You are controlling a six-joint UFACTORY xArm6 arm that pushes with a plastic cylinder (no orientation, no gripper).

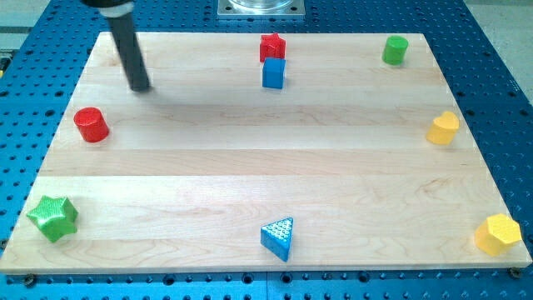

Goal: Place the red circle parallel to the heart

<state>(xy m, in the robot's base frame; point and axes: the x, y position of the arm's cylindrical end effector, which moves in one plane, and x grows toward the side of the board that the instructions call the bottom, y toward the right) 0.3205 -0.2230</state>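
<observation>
The red circle [91, 125] is a short red cylinder near the board's left edge, about mid-height. The yellow heart [444, 128] sits near the right edge at roughly the same height. My rod comes down from the view's top left, and my tip [141, 87] rests on the board up and to the right of the red circle, a short gap away, touching no block.
The wooden board [266, 192] also holds a red star [271, 47] with a blue cube [274, 73] just below it at top centre, a green cylinder [395, 50] at top right, a green star [52, 218] at bottom left, a blue triangle [279, 237] at bottom centre, and a yellow hexagon [498, 233] at bottom right.
</observation>
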